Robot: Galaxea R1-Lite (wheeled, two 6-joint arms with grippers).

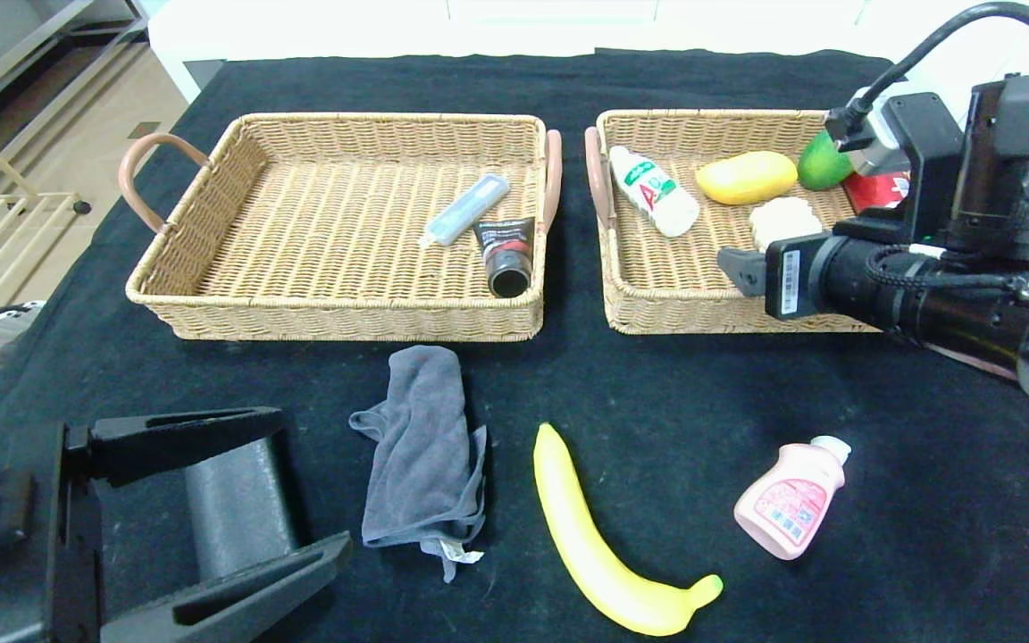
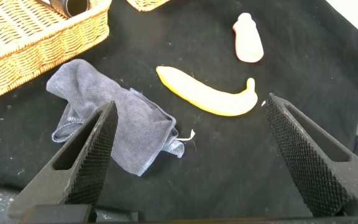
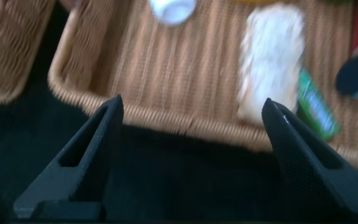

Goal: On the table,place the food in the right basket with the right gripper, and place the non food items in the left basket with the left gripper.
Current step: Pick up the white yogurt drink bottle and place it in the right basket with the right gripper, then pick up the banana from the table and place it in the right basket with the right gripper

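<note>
Right gripper (image 3: 191, 155) spread empty over the right basket's (image 1: 648, 308) near rim

A pale, rough bread-like piece (image 1: 782, 221) lies in that basket beside a yellow mango (image 1: 747, 177) and white bottle (image 1: 655, 190). On the table: long yellow banana (image 1: 608, 554), pink bottle (image 1: 790, 502), crumpled grey cloth (image 1: 421, 446). Left gripper (image 2: 188, 155) hangs wide open near the cloth

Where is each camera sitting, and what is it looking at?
Head view: up on the robot's head, looking down at the table, both baskets and both arms.
Left wrist view: on the left arm, past the open left gripper to the grey cloth and banana.
Right wrist view: on the right arm, past the open right gripper into the right basket.
Shared: the banana shows in head and left wrist views.
</note>
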